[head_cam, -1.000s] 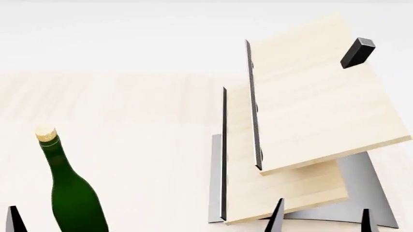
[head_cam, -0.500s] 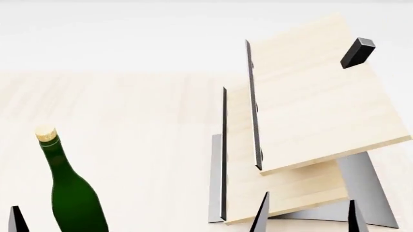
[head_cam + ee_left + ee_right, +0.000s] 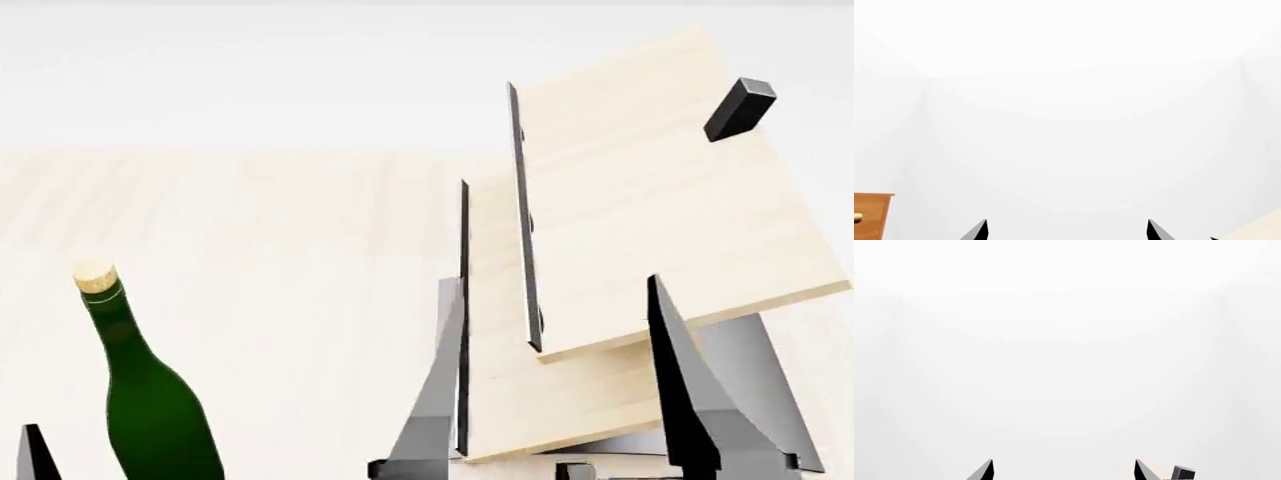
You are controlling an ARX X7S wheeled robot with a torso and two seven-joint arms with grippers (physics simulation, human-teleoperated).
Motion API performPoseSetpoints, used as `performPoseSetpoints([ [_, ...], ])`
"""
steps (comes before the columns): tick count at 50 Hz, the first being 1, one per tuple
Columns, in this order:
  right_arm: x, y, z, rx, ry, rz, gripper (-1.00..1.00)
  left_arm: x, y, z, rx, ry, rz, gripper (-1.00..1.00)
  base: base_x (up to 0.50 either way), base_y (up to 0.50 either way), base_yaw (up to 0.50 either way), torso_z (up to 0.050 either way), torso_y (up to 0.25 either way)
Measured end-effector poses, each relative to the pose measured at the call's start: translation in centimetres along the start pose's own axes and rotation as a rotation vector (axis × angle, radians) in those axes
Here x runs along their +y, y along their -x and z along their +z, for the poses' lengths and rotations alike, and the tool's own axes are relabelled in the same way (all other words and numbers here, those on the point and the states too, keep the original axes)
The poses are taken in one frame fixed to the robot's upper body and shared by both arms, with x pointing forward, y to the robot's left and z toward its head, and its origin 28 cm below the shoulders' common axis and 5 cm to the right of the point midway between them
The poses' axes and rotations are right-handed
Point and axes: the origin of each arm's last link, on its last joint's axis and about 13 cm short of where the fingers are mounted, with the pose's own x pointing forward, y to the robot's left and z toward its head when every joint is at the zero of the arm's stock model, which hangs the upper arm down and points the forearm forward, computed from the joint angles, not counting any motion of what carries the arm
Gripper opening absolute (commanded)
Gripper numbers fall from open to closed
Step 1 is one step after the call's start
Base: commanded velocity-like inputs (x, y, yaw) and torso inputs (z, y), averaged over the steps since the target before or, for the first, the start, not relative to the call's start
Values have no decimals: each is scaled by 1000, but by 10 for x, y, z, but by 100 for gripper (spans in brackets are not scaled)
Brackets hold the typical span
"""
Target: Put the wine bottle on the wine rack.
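Since the earlier frames, the right gripper [image 3: 554, 385] has been raised well up in the head view, so that its two dark fingers are now seen standing in front of the wine rack [image 3: 641, 230], one finger before the rack's lower board and the other before its grey metal base. Its jaws are spread wide, with nothing held between them. The wine bottle [image 3: 140, 385] is seen unmoved, standing upright on the pale wood counter [image 3: 267, 250] towards the counter's near left part, well apart from the rack. The rack stands on the counter's right part, with its two slanted boards stepped one above the other and a black peg [image 3: 741, 108] on the upper board. Of the left gripper [image 3: 1066, 231] only the finger tips are seen in the left wrist view, spread apart and empty; a brown cabinet [image 3: 871, 216] is seen at that picture's edge.
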Motion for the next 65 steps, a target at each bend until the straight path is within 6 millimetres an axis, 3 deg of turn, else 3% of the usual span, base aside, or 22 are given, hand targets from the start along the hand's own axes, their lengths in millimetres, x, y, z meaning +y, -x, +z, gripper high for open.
performPoseSetpoints([
  [24, 4, -81, 31, 20, 134, 168, 100, 2, -1, 1, -5, -2, 11, 100, 0, 0, 0, 0, 0],
  [33, 3, -105, 37, 145, 133, 297, 100, 2, -1, 2, -6, -1, 13, 100, 0, 0, 0, 0, 0],
  [48, 2, -120, 38, 401, 2, 617, 100, 2, -1, 1, -6, -1, 16, 100, 0, 0, 0, 0, 0],
  [65, 6, -138, 39, 659, -290, 820, 100, 2, -1, 0, -5, -4, 18, 100, 0, 0, 0, 0, 0],
])
